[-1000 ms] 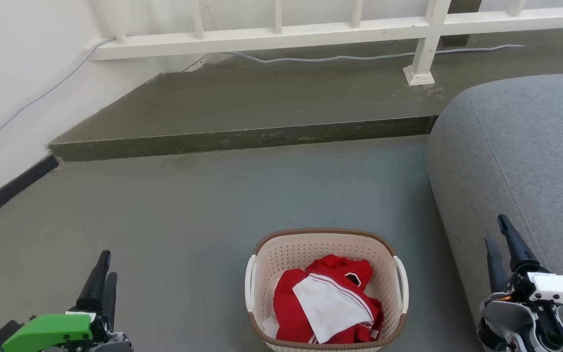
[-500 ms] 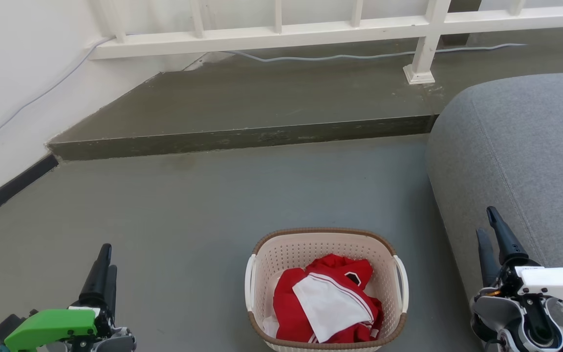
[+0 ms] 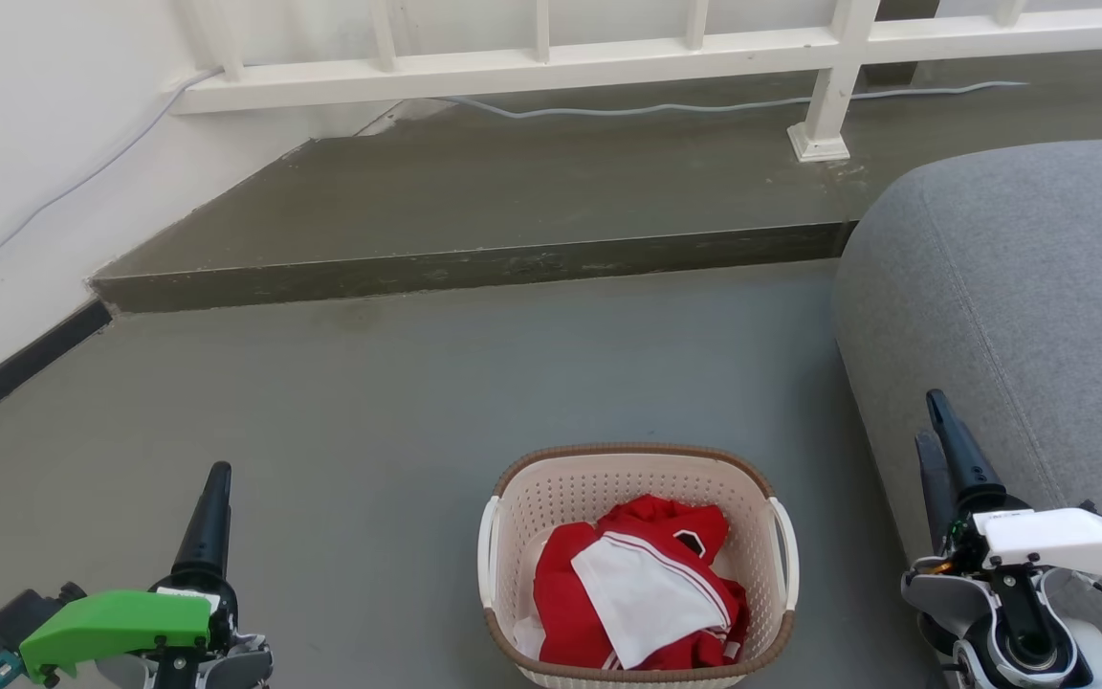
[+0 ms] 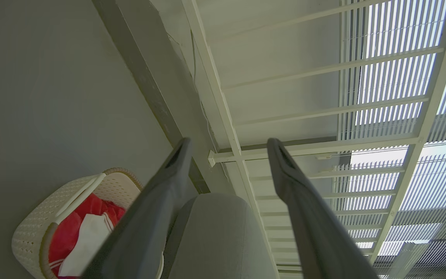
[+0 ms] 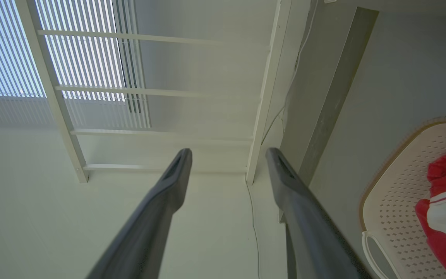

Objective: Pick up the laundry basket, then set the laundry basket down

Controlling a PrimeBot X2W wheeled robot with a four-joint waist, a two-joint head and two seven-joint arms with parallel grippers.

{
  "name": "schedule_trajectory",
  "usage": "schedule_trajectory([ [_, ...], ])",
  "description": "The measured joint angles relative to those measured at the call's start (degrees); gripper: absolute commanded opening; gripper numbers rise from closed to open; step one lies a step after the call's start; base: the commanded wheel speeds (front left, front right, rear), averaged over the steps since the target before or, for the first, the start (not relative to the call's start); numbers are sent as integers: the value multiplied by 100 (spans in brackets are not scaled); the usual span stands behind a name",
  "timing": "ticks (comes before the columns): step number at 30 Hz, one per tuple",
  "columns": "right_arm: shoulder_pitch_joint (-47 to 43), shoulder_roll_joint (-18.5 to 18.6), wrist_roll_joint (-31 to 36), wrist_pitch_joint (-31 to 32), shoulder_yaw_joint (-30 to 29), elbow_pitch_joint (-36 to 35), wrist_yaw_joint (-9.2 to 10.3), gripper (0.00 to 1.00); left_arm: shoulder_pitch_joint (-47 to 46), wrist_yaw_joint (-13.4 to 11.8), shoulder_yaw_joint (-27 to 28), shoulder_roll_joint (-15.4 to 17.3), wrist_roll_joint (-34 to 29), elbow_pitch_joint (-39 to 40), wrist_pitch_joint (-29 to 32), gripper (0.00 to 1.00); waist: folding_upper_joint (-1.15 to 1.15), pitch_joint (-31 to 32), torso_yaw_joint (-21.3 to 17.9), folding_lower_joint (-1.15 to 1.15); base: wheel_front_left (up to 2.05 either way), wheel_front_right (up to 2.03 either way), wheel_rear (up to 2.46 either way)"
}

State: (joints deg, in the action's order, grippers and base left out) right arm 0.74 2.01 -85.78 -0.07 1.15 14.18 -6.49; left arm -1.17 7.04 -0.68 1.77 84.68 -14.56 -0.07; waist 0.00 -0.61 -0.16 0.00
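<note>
Laundry basket [image 3: 628, 483], clothes [image 3: 637, 593] inside, sits at the floor's [image 3: 398, 411] near edge between left gripper [image 3: 216, 478] and right gripper [image 3: 930, 421], both spread open and empty; pick-up looks not yet begun, so each must swing inward to a white handle [image 3: 487, 555].

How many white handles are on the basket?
2. The left handle is on the left side of the basket, the right handle on its right side, near the sofa. None seems hidden.
</note>
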Motion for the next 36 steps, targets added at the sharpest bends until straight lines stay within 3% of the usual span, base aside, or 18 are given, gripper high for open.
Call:
schedule_trajectory([
  [15, 125, 242, 934, -352, 552, -56, -2, 100, -54, 0, -474, 282, -982, 82, -326, 100, 0, -36, -21, 0, 0, 0, 0],
  [36, 396, 434, 2789, -756, 992, -51, -5, 100, -218, 1, -556, 445, -3261, 401, -740, 100, 0, -118, -52, 0, 0, 0, 0],
])
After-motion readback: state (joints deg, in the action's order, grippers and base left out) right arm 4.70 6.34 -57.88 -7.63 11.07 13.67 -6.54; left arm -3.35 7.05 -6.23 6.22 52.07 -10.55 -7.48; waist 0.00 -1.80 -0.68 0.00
